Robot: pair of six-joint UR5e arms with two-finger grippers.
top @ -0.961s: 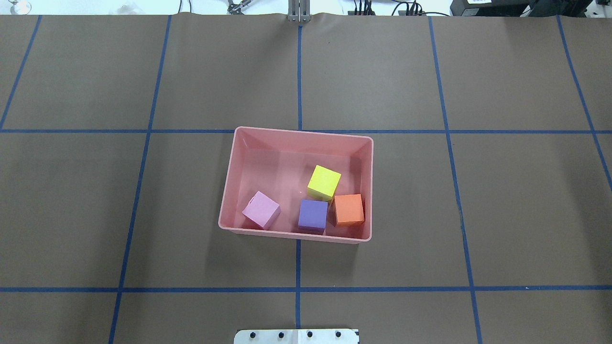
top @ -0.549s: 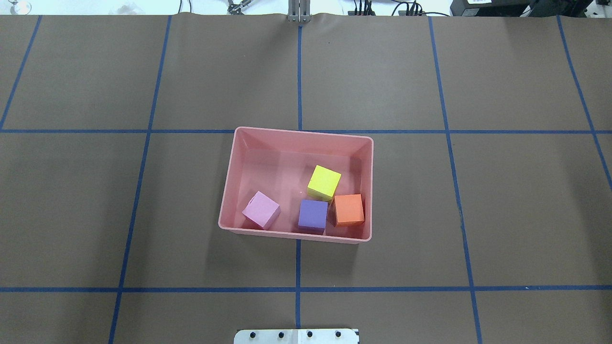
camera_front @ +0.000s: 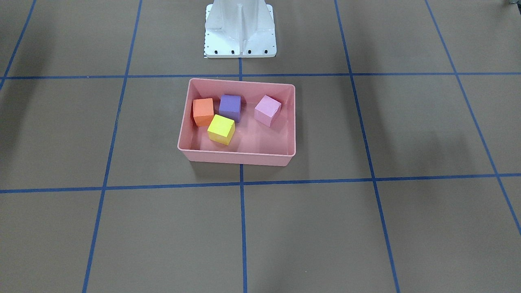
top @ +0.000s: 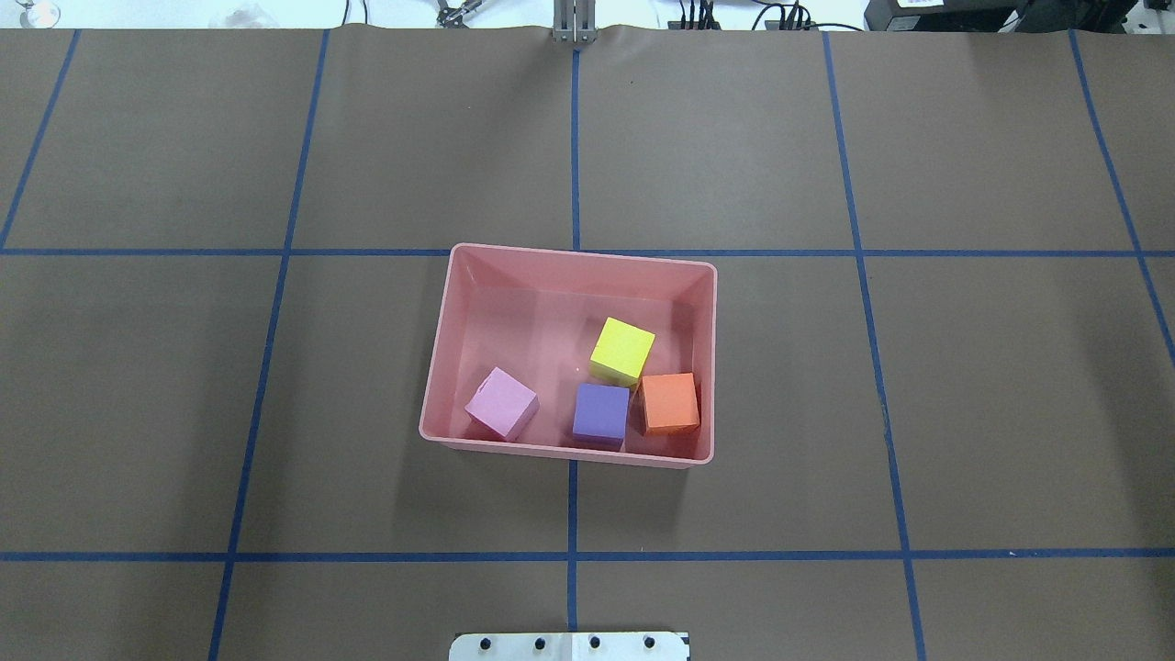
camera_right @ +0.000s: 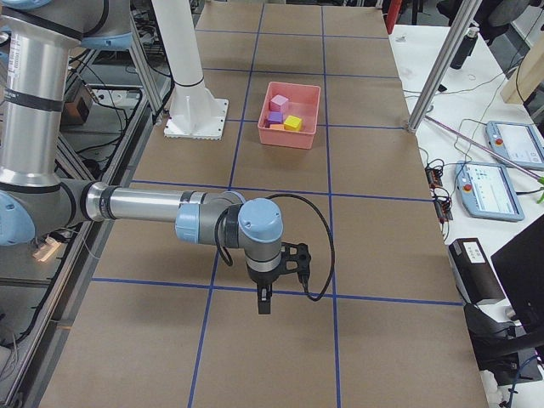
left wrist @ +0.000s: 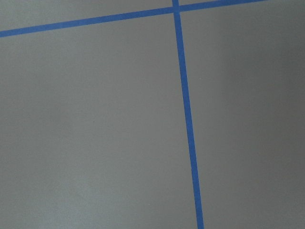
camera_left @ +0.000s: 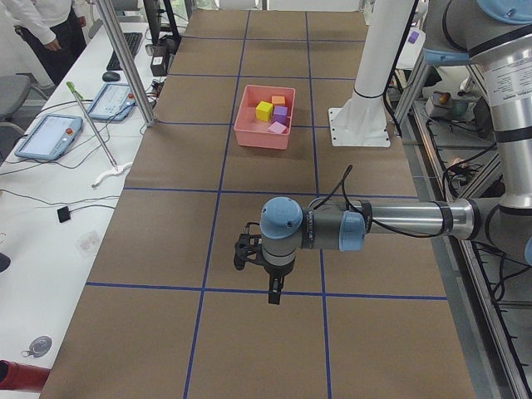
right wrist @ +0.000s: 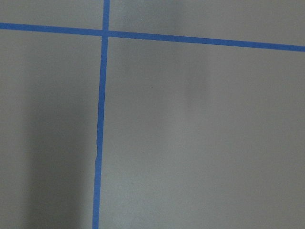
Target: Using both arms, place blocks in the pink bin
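The pink bin (top: pixel 441 367) (camera_front: pixel 238 156) stands at the table's middle. Inside it lie the yellow block (top: pixel 622 350) (camera_front: pixel 221 129), the purple block (top: pixel 600 413) (camera_front: pixel 230 106), the orange block (top: pixel 670 402) (camera_front: pixel 202 111) and the light pink-lilac block (top: pixel 500 403) (camera_front: pixel 267 110). The bin also shows in the exterior left view (camera_left: pixel 264 137) and the exterior right view (camera_right: pixel 289 138). My left gripper (camera_left: pixel 274 295) hangs above the table far from the bin, seen only in the exterior left view. My right gripper (camera_right: pixel 264 304) shows only in the exterior right view, also far from the bin. I cannot tell whether either is open or shut.
The white metal base (camera_front: pixel 240 28) (top: pixel 569 647) stands just behind the bin on the robot's side. Blue tape lines cross the brown table cover. Metal posts (camera_left: pixel 125 62) (camera_right: pixel 442 68) stand at the table's far side. A person (camera_left: pixel 41 29) stands by a side bench.
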